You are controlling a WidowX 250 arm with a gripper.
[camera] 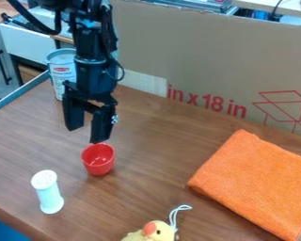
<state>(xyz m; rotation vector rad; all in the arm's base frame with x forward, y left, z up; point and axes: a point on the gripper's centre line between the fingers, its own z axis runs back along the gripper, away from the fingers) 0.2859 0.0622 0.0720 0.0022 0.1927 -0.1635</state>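
Seeing the black hand (87,134) pointed down above the bench (150,134), fingers spread, nothing pinched. Hanging near the red cup (98,159), one fingertip just above its far rim in this view; can't tell the true height gap from this slant. Probably kept nose-down at the end of the black arm (95,66) to leave both fingers clear of nearby stuff. Red cup on the left half of the bench, upright, mouth up, likely set base-down for stability and to leave the rim exposed. Closer to the camera and off to the left, a white cylinder (47,191) with wider ends, upright on one of them, apart from the cup; presumably steady thanks to that flared foot. Over on the right, an orange cloth (257,183), folded into a flat pad, probably to keep it compact. At the near edge, a yellow toy (161,233) with an orange beak and a white cord loop (173,217) splayed on the wood; can't tell how propped. Along the far side, a cardboard panel (191,52) on edge, likely as backdrop or barrier. Behind the arm, a can (62,75), upright, perhaps parked there to stay out of the way
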